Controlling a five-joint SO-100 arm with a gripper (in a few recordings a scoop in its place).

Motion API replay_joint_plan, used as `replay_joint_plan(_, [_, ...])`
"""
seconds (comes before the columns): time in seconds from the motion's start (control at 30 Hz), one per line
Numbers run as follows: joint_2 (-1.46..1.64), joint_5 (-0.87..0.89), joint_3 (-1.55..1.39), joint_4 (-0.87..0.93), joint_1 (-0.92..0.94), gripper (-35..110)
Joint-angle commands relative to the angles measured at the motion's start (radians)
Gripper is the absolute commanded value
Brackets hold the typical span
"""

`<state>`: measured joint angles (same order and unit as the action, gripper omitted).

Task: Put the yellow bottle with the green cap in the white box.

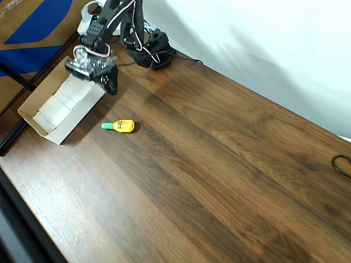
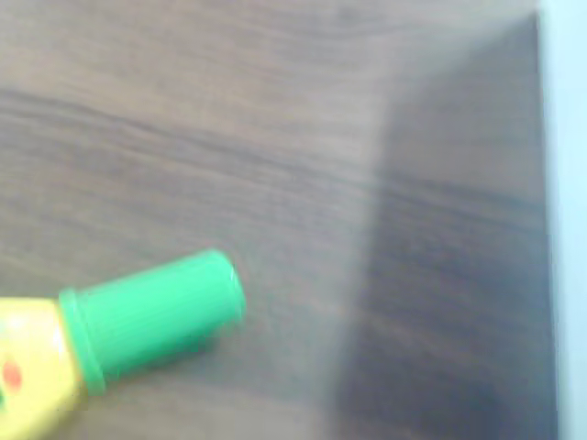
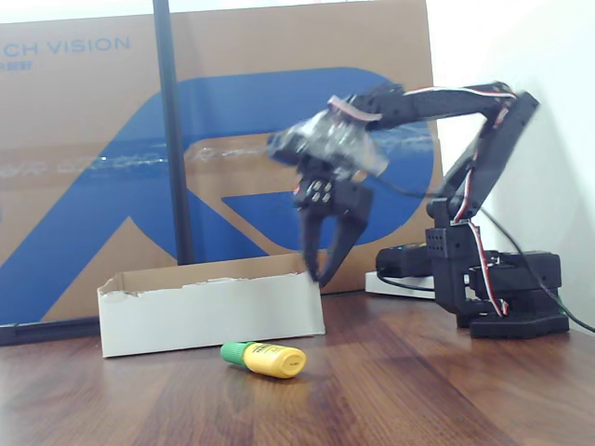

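Wood table (image 1: pixel 219 164) (dark grain) | yellow bottle (image 1: pixel 122 126) lying beside white box (image 1: pixel 57 109) | gripper (image 3: pixel 325 265) closed, empty

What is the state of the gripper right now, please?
Gripper: closed and empty, fingers pointing down above the near corner of the white box; the yellow bottle with the green cap lies on the table.
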<state>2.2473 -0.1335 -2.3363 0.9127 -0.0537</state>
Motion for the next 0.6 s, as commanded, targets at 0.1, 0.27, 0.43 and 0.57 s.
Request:
replay_joint_plan(0.1, [-0.107, -0.021, 0.072, -0.132, -0.009, 0])
replay_joint_plan(0.27, [-0.224, -0.017, 0.124, -0.173, -0.029, 2])
replay_joint_plan(0.43, [-0.339, -0.046, 0.189, -0.175, -0.074, 8])
replay_joint_plan(0.57, [-0.422, -0.08, 0.229, -0.184, -0.104, 13])
